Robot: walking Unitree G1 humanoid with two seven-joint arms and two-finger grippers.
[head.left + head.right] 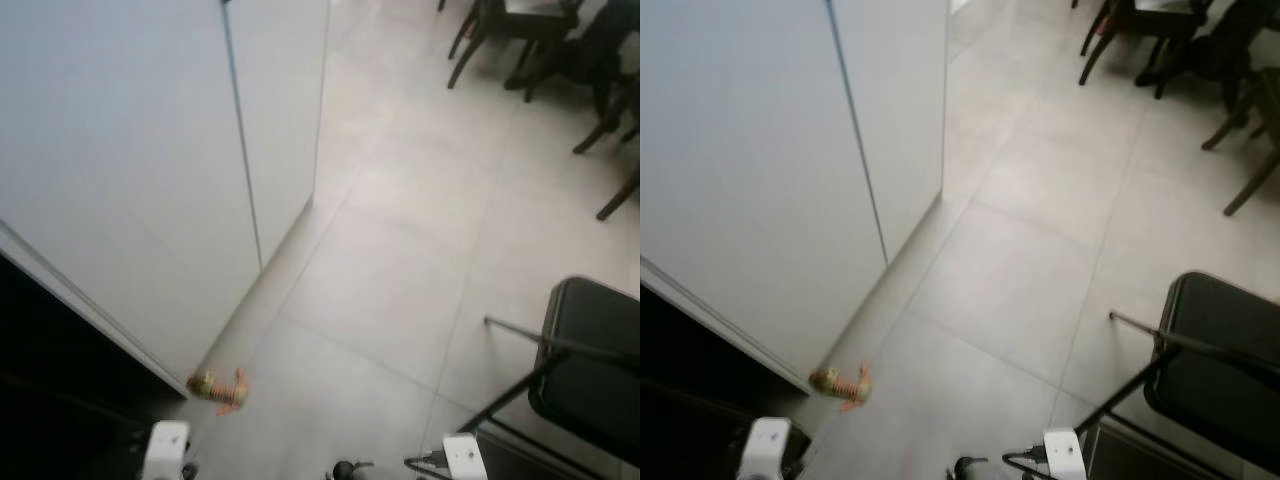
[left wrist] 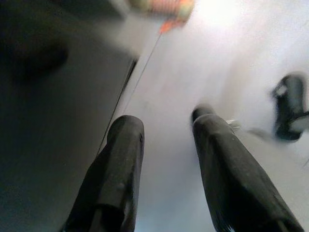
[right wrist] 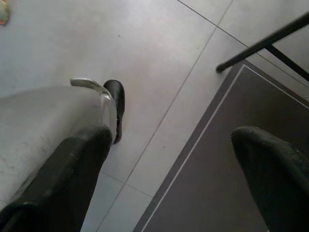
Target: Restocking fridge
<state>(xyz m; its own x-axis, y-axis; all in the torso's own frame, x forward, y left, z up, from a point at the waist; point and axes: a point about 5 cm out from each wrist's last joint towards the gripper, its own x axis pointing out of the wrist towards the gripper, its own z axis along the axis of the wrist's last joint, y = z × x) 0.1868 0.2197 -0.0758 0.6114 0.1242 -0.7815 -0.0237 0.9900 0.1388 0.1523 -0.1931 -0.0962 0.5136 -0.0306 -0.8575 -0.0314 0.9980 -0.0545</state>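
- A small orange-and-green item (image 1: 218,387) is seen lying on the tiled floor (image 1: 400,250), just at the foot of the white fridge door (image 1: 130,180), beside the dark opening on the robot's left.
- The item lies flat, its long axis running roughly across the head views; the greenish end points towards the dark opening, the orange end towards the open floor (its exact kind cannot be told, as it is small and blurred).
- The left gripper (image 2: 166,159) is held above the floor, jaws apart and empty, with the item ahead of the fingertips.
- The right gripper (image 3: 174,159) is also spread wide and empty, over a dark mat (image 3: 231,159) near a black chair (image 1: 590,350).
- The step in hand is judged to be picking up the dropped item: the left gripper would best be lowered with the fingers set across the short side, and the door edge kept clear of.
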